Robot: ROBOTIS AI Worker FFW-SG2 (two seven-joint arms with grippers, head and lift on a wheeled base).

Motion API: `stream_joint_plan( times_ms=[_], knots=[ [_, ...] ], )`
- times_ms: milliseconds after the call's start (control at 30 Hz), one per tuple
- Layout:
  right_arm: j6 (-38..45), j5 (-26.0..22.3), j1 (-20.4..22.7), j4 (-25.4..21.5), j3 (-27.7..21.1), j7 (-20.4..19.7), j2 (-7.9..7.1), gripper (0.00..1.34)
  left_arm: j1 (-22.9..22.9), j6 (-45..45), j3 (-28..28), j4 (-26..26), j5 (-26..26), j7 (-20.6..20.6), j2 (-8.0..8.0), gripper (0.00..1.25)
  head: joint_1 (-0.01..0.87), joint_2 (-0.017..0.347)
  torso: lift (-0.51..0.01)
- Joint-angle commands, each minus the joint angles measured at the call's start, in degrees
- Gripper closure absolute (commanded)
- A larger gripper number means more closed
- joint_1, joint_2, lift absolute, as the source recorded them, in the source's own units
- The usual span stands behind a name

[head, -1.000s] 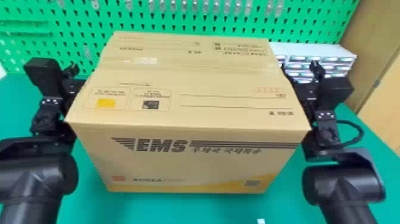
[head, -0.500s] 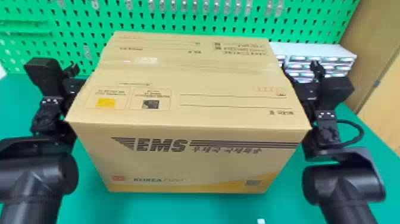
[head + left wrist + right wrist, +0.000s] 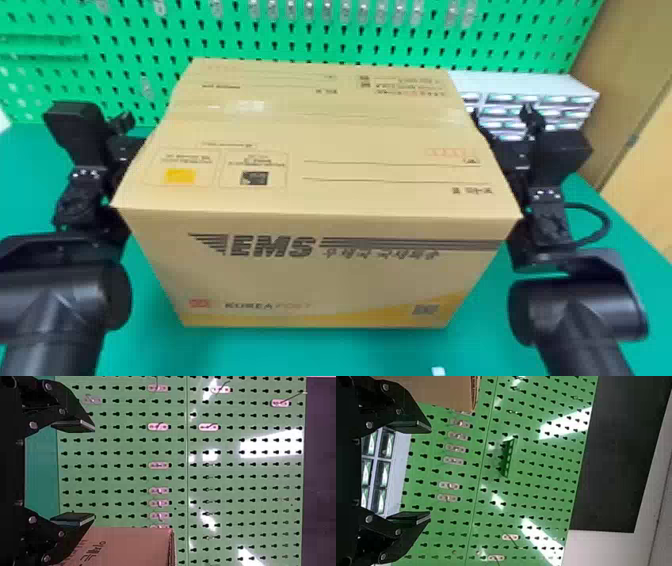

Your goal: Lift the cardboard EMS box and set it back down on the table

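Head view: whole EMS box (image 3: 320, 280) showing its front and taped top, sitting between the left gripper (image 3: 125, 145) and right gripper (image 3: 505, 122). White drawer unit (image 3: 530, 82) standing behind the box, towards its right; small white scrap (image 3: 438, 371) lying on the desk (image 3: 280, 355), nearer than the box. Wrist views: a dark panel (image 3: 609, 455) bordering the green pegboard (image 3: 325, 30) well above the box; right one also showing a green bracket (image 3: 509, 457) jutting from the board beyond the box. A box edge showing beside a finger in each

Arms: both reaching forward, flanking the box, black forearms coming in nearer than it. Both pairs of fingers standing wide apart, nothing between them; cannot tell what is touching the box sides, or whether its base is meeting the desk

Against the earlier frames: box and left wrist sitting slightly lower against the pegboard; right side hardly differing
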State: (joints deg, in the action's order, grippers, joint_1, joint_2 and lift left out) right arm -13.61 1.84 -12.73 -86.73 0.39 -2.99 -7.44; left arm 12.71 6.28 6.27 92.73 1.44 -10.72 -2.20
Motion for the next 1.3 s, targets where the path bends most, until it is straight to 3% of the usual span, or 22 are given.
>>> stream_joint_plan(
  times_ms=[0, 333, 1267],
  knots=[
    [0.69, 0.27, 0.34, -0.02, -0.30, 0.00, -0.03, 0.49, -0.32, 0.31, 0.06, 0.00, -0.21, 0.00, 0.00, 0.46, 0.678, -0.014, -0.093],
    [1.39, 2.47, 1.66, 1.57, -2.32, 0.00, 0.32, 0.49, -2.34, 0.57, 0.32, -0.70, -0.38, 0.00, 0.00, 0.46, 0.678, -0.014, -0.093],
    [3.06, 2.11, 4.73, 5.87, -2.50, 0.00, 0.93, 0.49, -5.33, 1.45, 1.37, -4.31, -0.47, 0.00, 0.00, 0.46, 0.678, -0.014, -0.093]
  ],
)
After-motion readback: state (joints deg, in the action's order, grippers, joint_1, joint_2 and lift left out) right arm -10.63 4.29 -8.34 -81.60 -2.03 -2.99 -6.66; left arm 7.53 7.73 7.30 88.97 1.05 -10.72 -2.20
